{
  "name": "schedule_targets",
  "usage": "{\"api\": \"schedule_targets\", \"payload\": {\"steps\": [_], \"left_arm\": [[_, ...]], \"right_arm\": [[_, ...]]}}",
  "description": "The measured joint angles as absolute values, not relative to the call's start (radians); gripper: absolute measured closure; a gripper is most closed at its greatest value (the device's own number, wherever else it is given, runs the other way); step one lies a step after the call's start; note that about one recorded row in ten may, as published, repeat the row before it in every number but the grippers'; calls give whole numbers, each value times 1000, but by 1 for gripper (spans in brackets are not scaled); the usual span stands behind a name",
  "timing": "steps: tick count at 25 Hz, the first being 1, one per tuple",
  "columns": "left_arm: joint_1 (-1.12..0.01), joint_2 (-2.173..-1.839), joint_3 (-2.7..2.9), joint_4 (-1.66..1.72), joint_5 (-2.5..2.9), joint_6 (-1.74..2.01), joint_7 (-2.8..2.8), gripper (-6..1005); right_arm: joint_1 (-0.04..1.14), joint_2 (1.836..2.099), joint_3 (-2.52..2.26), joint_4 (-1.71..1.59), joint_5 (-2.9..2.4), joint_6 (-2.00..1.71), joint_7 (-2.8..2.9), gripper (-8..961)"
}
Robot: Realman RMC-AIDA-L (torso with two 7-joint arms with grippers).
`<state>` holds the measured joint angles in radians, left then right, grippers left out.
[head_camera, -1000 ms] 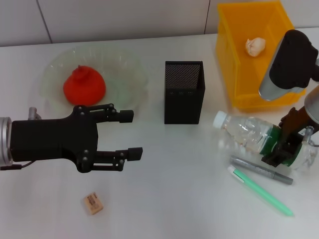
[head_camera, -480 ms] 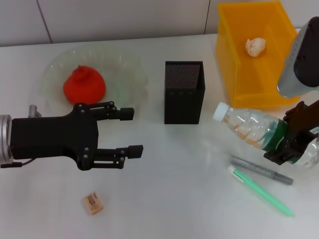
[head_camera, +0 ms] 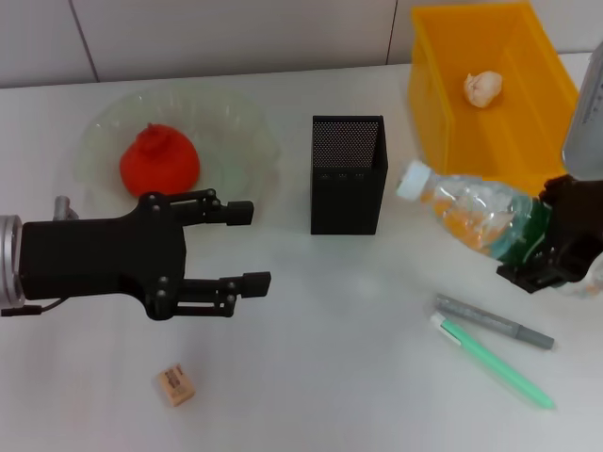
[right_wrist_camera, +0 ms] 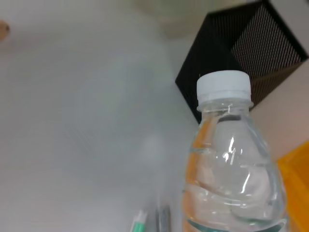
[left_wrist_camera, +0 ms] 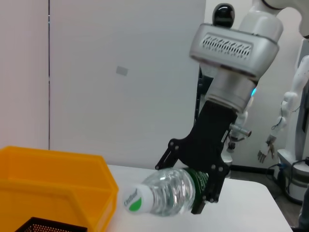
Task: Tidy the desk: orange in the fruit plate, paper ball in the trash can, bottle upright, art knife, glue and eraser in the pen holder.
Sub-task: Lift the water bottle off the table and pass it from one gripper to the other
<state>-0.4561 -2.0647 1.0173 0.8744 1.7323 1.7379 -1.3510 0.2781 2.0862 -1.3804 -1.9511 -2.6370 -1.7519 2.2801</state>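
A: Bottle?
B: The bottle (head_camera: 476,216) was off the table, tilted, white cap toward the pen holder (head_camera: 348,174). My right gripper (head_camera: 551,250) was clamped on its green label, just in front of the trash can (head_camera: 490,104).

A: Left side?
B: My left gripper (head_camera: 243,247) hung with jaws spread, holding nothing, near the fruit plate (head_camera: 236,141).

A: Others?
B: The orange (head_camera: 158,162) sat in the plate, the paper ball (head_camera: 483,88) in the trash can. The eraser (head_camera: 176,384) lay on the table (head_camera: 330,358). A grey pen (head_camera: 495,322) and a green pen (head_camera: 490,362) lay near the bottle.
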Motion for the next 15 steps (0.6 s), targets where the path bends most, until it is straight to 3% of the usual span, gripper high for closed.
{"api": "schedule_targets", "payload": {"steps": [15], "left_arm": [[-446,-2065,1015,873,1732,1736,-1342,211]], "right_arm": [[275,2086,-1365,-2053,-2514,-1655,2290,193]]}}
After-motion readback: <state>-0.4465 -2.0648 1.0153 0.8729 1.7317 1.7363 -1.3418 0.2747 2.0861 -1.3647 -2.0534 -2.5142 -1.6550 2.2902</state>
